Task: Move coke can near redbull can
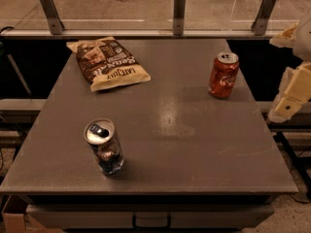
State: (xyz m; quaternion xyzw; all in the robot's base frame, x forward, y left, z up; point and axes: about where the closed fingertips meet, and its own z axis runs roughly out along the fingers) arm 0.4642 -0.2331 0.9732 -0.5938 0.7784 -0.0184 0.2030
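Observation:
The coke can (223, 75), red with white script and a silver top, stands upright at the back right of the grey table (194, 154). The redbull can (104, 146), dark blue and silver with a silver top, stands upright near the front left. The two cans are far apart. My gripper (293, 96) shows as cream-coloured parts at the right edge of the view, beyond the table's right side and to the right of the coke can, touching nothing.
A brown and cream chip bag (109, 63) lies flat at the back left of the table. A glass barrier on metal posts (179, 11) runs along the table's far edge. A drawer handle (151, 222) sits below the front edge.

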